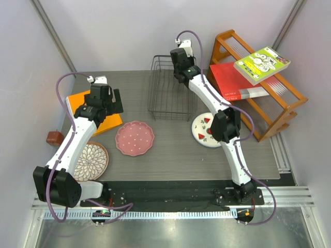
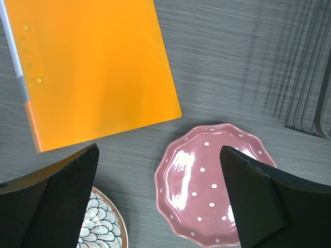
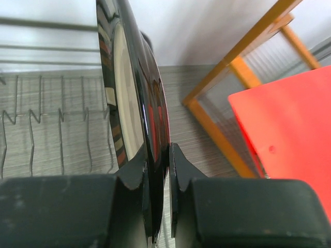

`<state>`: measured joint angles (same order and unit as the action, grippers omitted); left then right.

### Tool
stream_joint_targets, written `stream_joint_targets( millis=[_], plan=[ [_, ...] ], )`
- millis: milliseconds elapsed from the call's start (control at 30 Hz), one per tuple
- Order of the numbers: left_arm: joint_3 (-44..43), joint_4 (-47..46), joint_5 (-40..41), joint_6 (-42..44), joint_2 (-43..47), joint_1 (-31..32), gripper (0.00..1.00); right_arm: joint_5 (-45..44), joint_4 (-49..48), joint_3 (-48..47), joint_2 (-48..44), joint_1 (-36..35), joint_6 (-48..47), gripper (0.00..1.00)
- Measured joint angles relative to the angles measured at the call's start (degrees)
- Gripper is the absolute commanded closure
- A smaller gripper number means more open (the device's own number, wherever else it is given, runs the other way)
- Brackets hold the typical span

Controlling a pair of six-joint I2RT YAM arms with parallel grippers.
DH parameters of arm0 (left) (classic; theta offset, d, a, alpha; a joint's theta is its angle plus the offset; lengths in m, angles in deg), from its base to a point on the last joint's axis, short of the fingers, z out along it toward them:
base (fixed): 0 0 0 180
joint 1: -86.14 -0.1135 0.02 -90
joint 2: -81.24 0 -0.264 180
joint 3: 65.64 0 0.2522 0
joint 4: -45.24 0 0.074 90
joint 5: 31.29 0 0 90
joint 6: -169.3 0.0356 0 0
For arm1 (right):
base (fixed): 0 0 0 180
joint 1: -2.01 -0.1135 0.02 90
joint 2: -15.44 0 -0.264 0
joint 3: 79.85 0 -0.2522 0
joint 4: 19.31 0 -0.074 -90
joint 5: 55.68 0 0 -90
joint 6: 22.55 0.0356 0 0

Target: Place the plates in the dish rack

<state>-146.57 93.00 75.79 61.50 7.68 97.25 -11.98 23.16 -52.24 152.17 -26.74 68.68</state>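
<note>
Bench (image 1: 170, 160), grey, carrying all. Dish rack (image 1: 165, 98), black wire, far centre. Pink dotted plate (image 1: 134, 138), flat, just before the rack. Fruit plate (image 1: 201, 129), flat, right of it, partly under the right arm (image 1: 232, 150). Petal plate (image 1: 93, 160), flat, near left. Dark-rimmed plate (image 3: 129, 103), on edge at the rack's far right corner, pinched in right claw (image 3: 166, 160). Left claw (image 2: 159, 151), spread wide, empty, above bench beside orange folder (image 2: 93, 67).

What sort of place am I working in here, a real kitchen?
Probably a lab test cell, not a kitchen: plain white walls box in a grey table, and the dish rack and plates share it with books on an orange shelf and an orange folder.
</note>
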Motion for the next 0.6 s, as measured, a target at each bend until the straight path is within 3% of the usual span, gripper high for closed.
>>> stream_joint_targets(
  millis=[267, 367, 467, 567, 600],
  plan=[
    [0.4, 0.0, 0.8, 0.3, -0.5, 0.0, 0.01, 0.4, 0.5, -0.3, 1.4, 0.2, 2.6, 0.99],
    [0.4, 0.1, 1.3, 0.5, -0.8, 0.0, 0.01, 0.2, 0.0, -1.0, 2.6, 0.3, 3.3, 0.92],
    [0.9, 0.1, 1.4, 0.5, -0.9, 0.0, 0.01, 0.2, -0.5, -1.0, 3.1, 0.5, 3.7, 0.91],
    [2.4, 0.2, 0.8, 0.2, -1.1, 0.0, 0.03, 0.5, 0.5, -0.9, 3.3, 0.5, 3.9, 0.68],
    [3.1, 0.1, 0.4, -0.1, -1.2, 0.0, 0.06, 0.8, 0.8, -0.7, 3.3, 0.5, 4.3, 0.55]
  ],
)
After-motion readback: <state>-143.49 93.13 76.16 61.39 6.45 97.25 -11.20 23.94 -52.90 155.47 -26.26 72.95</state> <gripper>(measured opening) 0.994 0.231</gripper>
